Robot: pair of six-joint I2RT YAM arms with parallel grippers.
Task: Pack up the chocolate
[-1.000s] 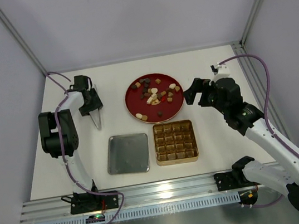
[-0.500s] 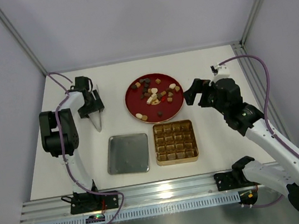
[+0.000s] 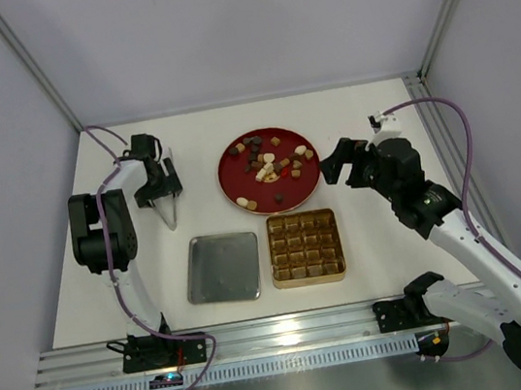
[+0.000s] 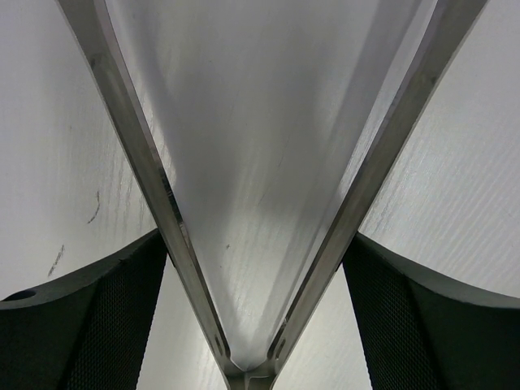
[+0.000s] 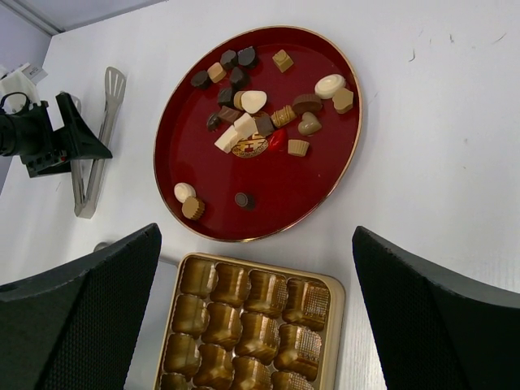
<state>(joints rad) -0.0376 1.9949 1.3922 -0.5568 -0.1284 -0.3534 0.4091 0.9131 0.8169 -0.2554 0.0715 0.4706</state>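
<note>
The left gripper's point(image 4: 256, 236) jaws stand apart, one on each side of the metal tongs point(image 4: 138, 154), close to their hinge. The tongs' two arms fan out between the fingers. Whether the pads press on those arms cannot be told. This placement suggests the tongs are meant as the tool for lifting the small pieces. The right gripper's point(image 5: 256, 236) jaws are spread wide with nothing between them, and it hangs to the right of the plate, probably waiting its turn.

Nearest the arm bases, a silver lid point(image 3: 222, 267) lies flat on the table point(image 3: 376, 246), with the square gold tin point(image 3: 305, 247) just beside it on the right. The tin is uncovered, so its grid of cells is open for filling, and the cells that show look empty. Just beyond the tin sits the round red plate point(image 3: 241, 193). All the chocolate point(image 5: 253, 101) lies loose on it, in dark, caramel and cream pieces, none yet packed. The tongs lie to the left of the plate, well apart from it.
</note>
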